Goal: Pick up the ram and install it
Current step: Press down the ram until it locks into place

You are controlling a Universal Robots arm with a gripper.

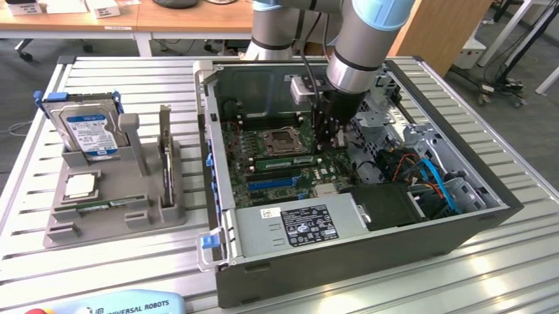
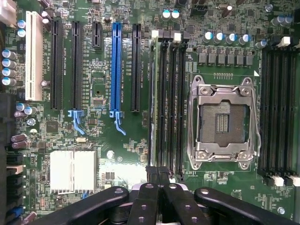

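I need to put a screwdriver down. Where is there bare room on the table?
Bare slats lie in front of the grey parts stand and behind the hard drive. Inside the computer case, around the gripper, it is crowded.

Slatted metal table point(image 1: 489, 275), wooden desks point(image 1: 175, 23) behind, grey floor point(image 1: 18, 85), bright even light.

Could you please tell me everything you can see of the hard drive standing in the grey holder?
The hard drive is a flat silver metal box with a blue and white label on its broad face. It stands upright, leaning slightly back, in a slot at the back of the grey holder, which grips its lower edge. A blue plastic bracket wraps its top corners. It sits on the exterior view's left, apart from the open computer case. Nothing but the holder and the bracket touches it.
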